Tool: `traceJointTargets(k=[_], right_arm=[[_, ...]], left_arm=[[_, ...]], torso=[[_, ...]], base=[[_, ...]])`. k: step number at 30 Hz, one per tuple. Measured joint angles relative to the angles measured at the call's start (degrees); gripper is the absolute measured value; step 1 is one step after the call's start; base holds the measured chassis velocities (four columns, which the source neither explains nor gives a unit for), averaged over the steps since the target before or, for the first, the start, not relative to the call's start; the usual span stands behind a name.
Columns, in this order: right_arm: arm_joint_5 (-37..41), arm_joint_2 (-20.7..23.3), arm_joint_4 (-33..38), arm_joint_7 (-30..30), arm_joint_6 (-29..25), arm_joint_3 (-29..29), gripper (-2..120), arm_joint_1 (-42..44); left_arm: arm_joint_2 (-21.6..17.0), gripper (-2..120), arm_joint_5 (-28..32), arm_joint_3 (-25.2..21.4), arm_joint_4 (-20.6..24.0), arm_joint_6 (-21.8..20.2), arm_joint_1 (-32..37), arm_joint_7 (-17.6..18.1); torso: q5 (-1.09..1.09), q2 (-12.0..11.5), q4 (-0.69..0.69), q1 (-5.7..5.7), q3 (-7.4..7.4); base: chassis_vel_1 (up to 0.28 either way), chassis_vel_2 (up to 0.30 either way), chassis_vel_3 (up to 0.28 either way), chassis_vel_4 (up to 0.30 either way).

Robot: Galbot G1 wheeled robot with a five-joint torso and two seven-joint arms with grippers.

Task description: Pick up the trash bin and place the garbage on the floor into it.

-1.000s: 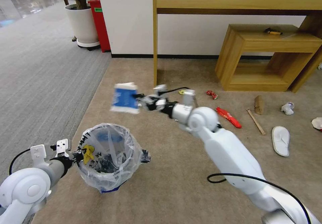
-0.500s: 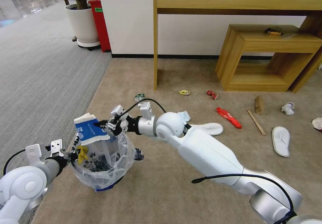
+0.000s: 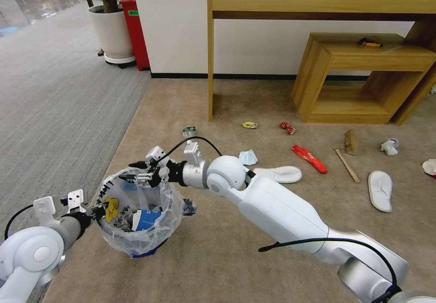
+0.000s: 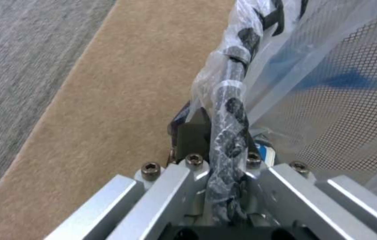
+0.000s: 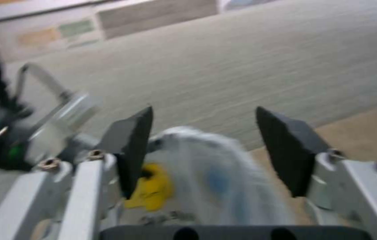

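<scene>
The right gripper point(image 3: 131, 170) hangs spread and empty over the trash bin point(image 3: 136, 212), which the left gripper point(image 3: 96, 211) pinches by its rim; best hold it level above the floor point(image 3: 218, 257).

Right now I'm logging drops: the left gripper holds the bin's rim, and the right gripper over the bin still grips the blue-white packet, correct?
Not quite. The right gripper is open and empty over the trash bin; the blue-white packet lies inside it, as the head view shows, and the right wrist view shows its fingers apart. The left gripper does hold the rim.
</scene>
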State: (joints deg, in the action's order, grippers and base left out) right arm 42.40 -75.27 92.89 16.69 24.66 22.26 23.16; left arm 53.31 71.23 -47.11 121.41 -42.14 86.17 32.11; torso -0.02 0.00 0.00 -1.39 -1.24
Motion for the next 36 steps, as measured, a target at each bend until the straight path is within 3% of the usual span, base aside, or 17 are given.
traceJointTargets(k=[2, 4, 6, 8, 9, 16, 18, 21, 26, 31, 36], right_arm=[[0.5, 1.4, 1.6, -2.7, 0.7, -4.7, 78, 2.7], [0.5, 1.6, 1.8, -3.0, 0.7, -5.4, 79, 3.1], [-1.1, 3.4, 3.2, -4.2, 0.6, -10.8, 92, 6.9], [-1.4, 3.7, 3.4, -4.2, 0.5, -11.4, 93, 7.5], [-2.9, 5.1, 4.6, -4.5, 0.1, -14.4, 98, 9.9], [-8.2, 10.0, 9.2, -5.2, -1.1, -23.7, 100, 19.9], [-10.4, 12.4, 13.0, -5.8, -1.4, -30.4, 100, 29.3], [-12.1, 15.0, 15.8, -7.0, -2.7, -35.1, 100, 35.5], [-13.1, 17.9, 18.9, -10.6, -5.7, -38.4, 100, 42.1], [-15.3, 15.1, 21.7, -16.2, -9.0, -43.3, 100, 50.8], [-17.3, 11.0, 23.0, -17.1, -10.2, -47.8, 100, 55.2]], left_arm=[[1.3, 0, -0.2, -1.4, -0.2, 0.0, 1.0, 0.0], [1.5, 0, -0.3, -1.5, -0.2, 0.0, 1.1, 0.0], [3.2, 0, -1.5, -2.3, -0.7, 0.0, 2.0, -0.3], [3.4, 0, -1.7, -2.4, -0.8, 0.0, 2.0, -0.3], [4.2, 0, -2.5, -3.1, -0.8, 0.0, 2.5, -0.7], [5.1, 0, -2.8, -6.7, -0.5, 0.0, 3.7, -2.3], [4.9, 0, -2.3, -9.9, -0.7, 0.0, 4.4, -3.0], [5.3, 0, -1.6, -12.7, -0.7, 0.0, 5.3, -3.7], [6.6, 0, -2.6, -16.0, -0.8, 0.0, 7.3, -6.1], [8.2, 0, -6.7, -18.9, -0.5, 0.0, 11.2, -10.2], [9.0, 0, -7.8, -19.9, 0.4, 0.0, 13.1, -12.1]], torso=[[0.00, 0.0, -0.01, 0.00, 0.00], [0.01, 0.0, -0.01, 0.00, 0.00], [0.00, 0.0, -0.01, 0.00, 0.00], [0.00, 0.0, -0.01, 0.00, 0.00], [0.02, 0.0, 0.00, 0.00, 0.00], [0.01, 0.0, -0.02, 0.00, 0.01], [0.05, 0.0, -0.02, 0.01, 0.01], [0.00, 0.0, -0.03, 0.01, 0.01], [-0.02, 0.0, -0.01, 0.01, 0.01], [0.00, 0.0, 0.00, 0.01, 0.01], [0.00, 0.0, 0.00, 0.01, 0.01]], base=[[0.000, 0.000, 0.000, 0.000], [0.000, 0.000, 0.000, 0.000], [0.000, 0.000, 0.000, 0.000], [0.000, 0.000, 0.000, 0.000], [0.000, 0.000, 0.000, 0.000], [0.000, 0.000, 0.000, 0.000], [0.000, 0.000, 0.000, 0.000], [0.000, 0.000, 0.000, 0.000], [0.000, 0.000, 0.000, 0.000], [0.000, 0.000, 0.000, 0.000], [0.000, 0.000, 0.000, 0.000]])
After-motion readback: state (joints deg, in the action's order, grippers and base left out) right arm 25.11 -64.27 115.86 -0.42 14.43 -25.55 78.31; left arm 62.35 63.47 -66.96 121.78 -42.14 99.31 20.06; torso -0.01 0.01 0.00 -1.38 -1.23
